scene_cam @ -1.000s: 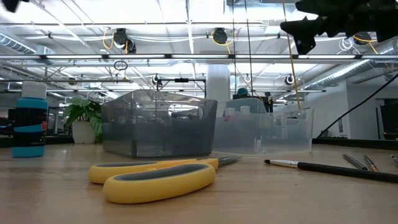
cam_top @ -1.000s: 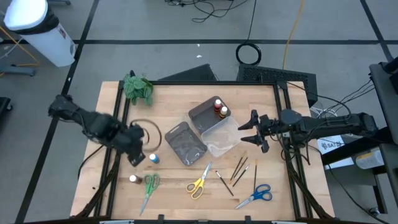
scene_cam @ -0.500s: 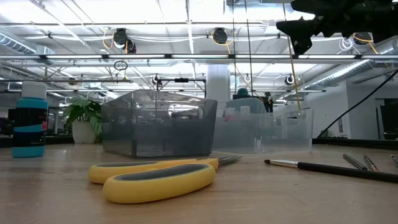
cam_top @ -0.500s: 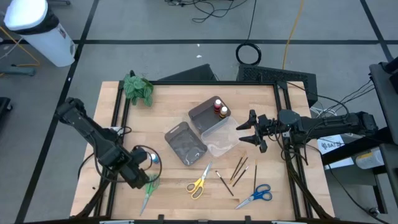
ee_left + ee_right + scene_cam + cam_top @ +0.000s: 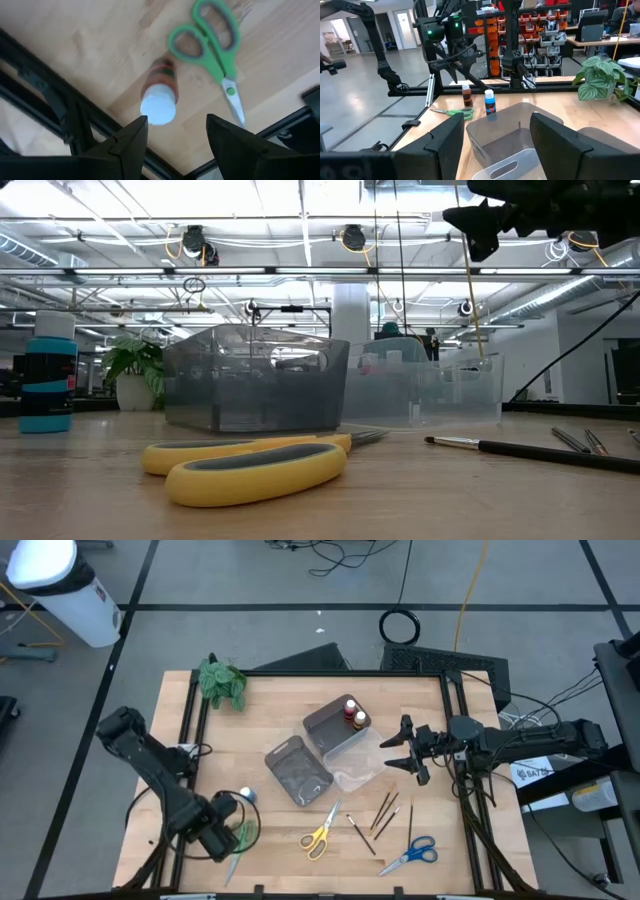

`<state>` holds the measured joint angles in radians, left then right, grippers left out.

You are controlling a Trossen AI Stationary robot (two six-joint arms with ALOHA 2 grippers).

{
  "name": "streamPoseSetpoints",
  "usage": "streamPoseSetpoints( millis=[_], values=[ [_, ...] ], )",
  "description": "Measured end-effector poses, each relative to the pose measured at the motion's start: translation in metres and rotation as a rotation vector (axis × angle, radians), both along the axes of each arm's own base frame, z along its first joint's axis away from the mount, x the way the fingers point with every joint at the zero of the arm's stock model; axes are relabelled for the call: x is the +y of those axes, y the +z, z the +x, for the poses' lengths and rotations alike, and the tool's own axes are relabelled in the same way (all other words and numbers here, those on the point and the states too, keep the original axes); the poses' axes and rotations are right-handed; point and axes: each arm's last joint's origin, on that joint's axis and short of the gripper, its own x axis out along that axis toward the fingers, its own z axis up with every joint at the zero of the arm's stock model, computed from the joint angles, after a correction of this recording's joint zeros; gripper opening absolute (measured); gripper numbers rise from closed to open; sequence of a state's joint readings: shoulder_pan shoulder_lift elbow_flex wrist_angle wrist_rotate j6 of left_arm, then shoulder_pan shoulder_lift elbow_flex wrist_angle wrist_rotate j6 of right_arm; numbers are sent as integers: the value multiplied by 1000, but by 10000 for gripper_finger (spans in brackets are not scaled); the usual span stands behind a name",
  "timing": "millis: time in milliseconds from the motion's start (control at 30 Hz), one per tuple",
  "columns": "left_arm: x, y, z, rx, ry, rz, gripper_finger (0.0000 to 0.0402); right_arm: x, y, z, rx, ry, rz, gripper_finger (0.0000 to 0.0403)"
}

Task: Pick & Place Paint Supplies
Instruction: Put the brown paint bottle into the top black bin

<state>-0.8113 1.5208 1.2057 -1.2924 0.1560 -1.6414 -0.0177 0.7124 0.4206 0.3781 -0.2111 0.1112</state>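
Covering most of the frame, the pale wooden table (image 5: 290,710) sits on grey floor crossed by dark tape lines — a white bin (image 5: 62,590) stands off one corner. The left gripper (image 5: 175,132) hangs, fingers parted and empty, over a white-capped paint bottle (image 5: 159,99) beside the green scissors (image 5: 212,50). The right gripper (image 5: 398,748) hovers spread and empty by the clear tray (image 5: 360,762). Beyond the table — ceiling lights, shelving.
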Motion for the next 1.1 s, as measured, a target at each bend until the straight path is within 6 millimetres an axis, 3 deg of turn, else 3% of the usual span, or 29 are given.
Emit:
streamPoseSetpoints(
  millis=[667,1100],
  values=[
    [-14,-22,0,45,8,133,214,0,1,0,-7,0,0,212],
    [-16,-24,3,-2,-13,122,214,0,1,0,-6,0,0,212]
  ],
)
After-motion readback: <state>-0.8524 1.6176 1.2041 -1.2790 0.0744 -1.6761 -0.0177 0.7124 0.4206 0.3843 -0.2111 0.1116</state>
